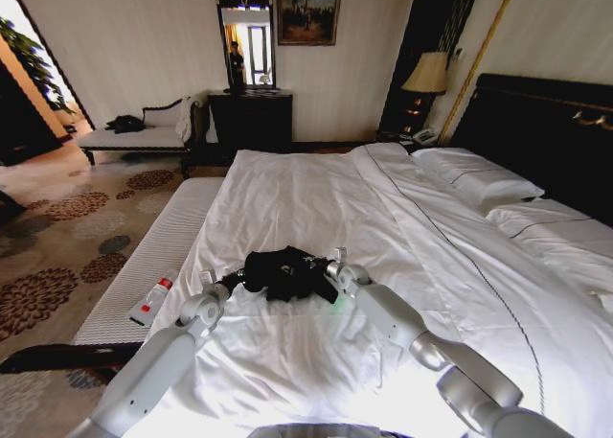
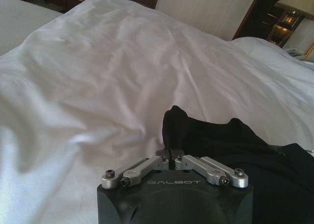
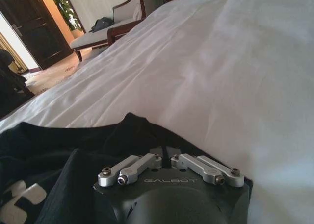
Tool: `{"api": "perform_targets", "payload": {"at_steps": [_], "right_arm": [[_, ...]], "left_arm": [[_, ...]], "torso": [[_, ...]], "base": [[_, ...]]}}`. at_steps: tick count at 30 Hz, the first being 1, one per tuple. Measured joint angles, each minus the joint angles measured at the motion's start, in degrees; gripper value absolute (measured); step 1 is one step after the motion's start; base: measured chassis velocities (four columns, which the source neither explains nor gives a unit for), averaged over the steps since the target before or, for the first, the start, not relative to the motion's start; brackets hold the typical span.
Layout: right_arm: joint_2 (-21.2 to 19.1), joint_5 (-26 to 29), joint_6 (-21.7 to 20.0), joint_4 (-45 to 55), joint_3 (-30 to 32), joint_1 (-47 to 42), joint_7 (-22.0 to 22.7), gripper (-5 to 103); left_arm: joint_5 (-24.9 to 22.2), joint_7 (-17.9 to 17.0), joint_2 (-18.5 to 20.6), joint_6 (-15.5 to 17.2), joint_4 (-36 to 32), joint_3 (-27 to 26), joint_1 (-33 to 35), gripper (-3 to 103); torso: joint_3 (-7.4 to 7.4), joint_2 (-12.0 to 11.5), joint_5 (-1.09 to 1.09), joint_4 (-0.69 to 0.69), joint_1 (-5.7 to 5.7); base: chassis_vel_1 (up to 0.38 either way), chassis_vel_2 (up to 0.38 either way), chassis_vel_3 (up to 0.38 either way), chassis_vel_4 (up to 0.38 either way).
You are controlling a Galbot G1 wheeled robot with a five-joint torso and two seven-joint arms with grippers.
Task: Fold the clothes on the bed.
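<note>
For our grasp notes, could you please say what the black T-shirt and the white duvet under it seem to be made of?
Black T-shirt: soft matte knit, probably cotton; it bunches limply between the left gripper and right gripper. White duvet: smooth woven fabric with a faint sheen, creased in shallow folds.

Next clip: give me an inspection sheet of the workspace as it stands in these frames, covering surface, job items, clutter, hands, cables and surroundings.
Surface: bed with white duvet, lightly wrinkled, pillows by the dark headboard.
Job's things: black T-shirt bunched in a heap on the duvet near the foot of the bed, not laid flat.
Clutter: small white bottle with red cap on the bench at the bed's left edge.
Hands: left hand shut on the shirt's left edge; right hand closing on its right edge; both low at the duvet.
Cables: nothing seen.
Surroundings: chaise with a dark item on it, dresser with mirror, lamp by the headboard, patterned carpet.
</note>
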Motion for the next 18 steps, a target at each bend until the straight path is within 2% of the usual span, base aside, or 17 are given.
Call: {"api": "perform_targets", "payload": {"at_steps": [2,8,18], "right_arm": [[-0.84,0.21,0.0,1.3,0.31,-0.33,0.29,2],[-3.24,0.69,-0.25,4.73,1.27,-1.26,0.58,0],[-5.0,1.7,-0.42,9.88,3.49,-2.06,2.11,0]], "left_arm": [[0.02,0.0,0.1,0.0,-0.28,-0.09,0.09,1],[-0.08,-0.01,0.29,-0.01,-0.67,-0.52,0.33,1],[-0.02,-0.41,0.69,-0.04,-2.16,-1.32,0.48,1]], "torso": [[0.0,0.0,0.0,0.0,0.0],[0.0,0.0,0.0,-0.01,0.0],[0.0,0.0,0.0,0.0,0.0]], "base": [[0.0,0.0,0.0,0.0],[0.0,0.0,0.0,0.0],[0.0,0.0,0.0,0.0]]}}
